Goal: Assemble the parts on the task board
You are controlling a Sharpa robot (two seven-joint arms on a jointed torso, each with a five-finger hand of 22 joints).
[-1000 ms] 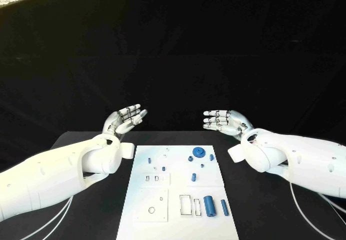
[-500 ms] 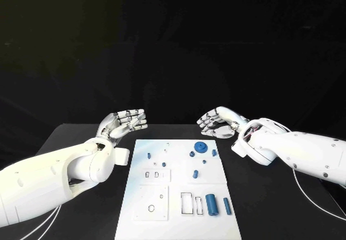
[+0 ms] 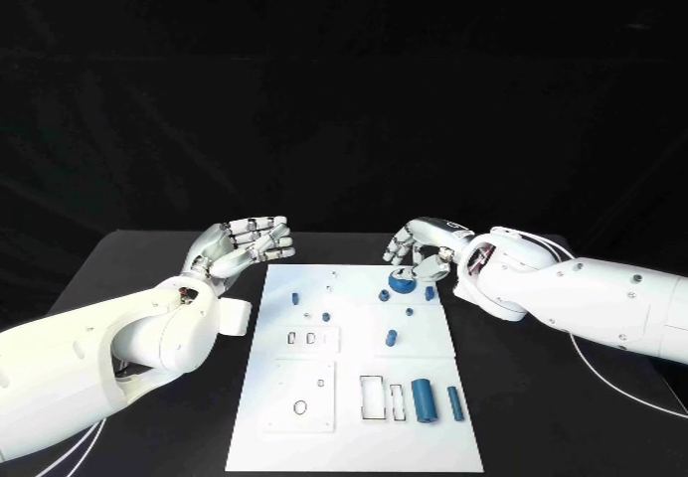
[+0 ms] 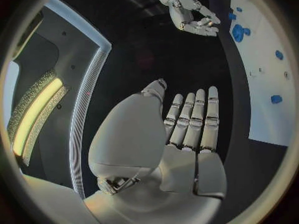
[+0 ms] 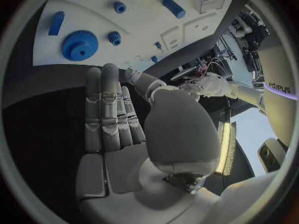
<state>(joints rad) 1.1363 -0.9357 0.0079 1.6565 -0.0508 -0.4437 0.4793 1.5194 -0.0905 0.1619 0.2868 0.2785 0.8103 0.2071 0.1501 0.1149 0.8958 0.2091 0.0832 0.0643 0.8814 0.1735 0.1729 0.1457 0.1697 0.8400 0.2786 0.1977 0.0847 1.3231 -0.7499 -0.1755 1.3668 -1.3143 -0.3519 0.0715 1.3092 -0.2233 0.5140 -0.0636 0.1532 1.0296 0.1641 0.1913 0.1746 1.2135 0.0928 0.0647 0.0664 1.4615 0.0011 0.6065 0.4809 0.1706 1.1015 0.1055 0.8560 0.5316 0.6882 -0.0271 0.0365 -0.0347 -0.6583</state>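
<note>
The white task board (image 3: 359,437) lies lengthwise in the middle of the black table. A blue gear (image 3: 399,281) stands near its far right corner. My right hand (image 3: 424,248) hovers just beyond the gear with its fingers bent down toward it, holding nothing. The right wrist view shows the gear (image 5: 79,46) past the fingertips (image 5: 102,77), apart from them. My left hand (image 3: 237,243) hangs off the board's far left corner, fingers partly bent and empty. A thick blue cylinder (image 3: 424,397) and a thin one (image 3: 456,401) lie near the front right.
Small blue pegs (image 3: 295,296) (image 3: 392,338) stand along the board, and rectangular slots (image 3: 370,399) lie beside the cylinders. Black table shows on both sides of the board. The left wrist view shows the right hand (image 4: 193,12) near the gear (image 4: 238,31).
The right hand has come down toward the board's far end, and both hands have bent their fingers in. The right hand moved left, reaching the blue gear.
</note>
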